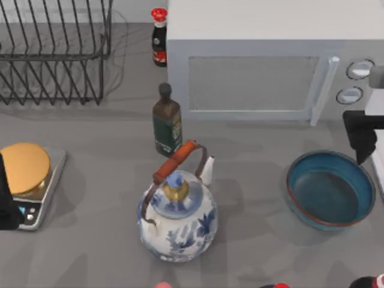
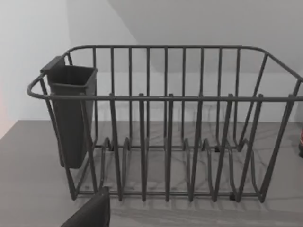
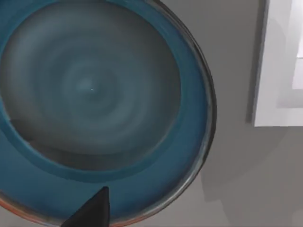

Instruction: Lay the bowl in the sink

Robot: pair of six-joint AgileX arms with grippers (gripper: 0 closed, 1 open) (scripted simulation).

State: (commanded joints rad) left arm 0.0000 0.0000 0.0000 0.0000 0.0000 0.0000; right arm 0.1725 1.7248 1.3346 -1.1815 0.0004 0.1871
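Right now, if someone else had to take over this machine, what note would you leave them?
Right gripper: at the table's right edge, just beyond the teal bowl, not holding it.
Left gripper: parked at the left edge by the kitchen scale, facing the dish rack.
Bowl: upright on the table in front of the microwave, right of the teapot.
Done: nothing yet.
Left: grasp the bowl and place it. The sink's edge is in view at the right.

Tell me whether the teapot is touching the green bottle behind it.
Apart. The top view shows bare grey table between the teapot and the base of the green bottle; only the teapot's raised handle reaches toward the bottle.
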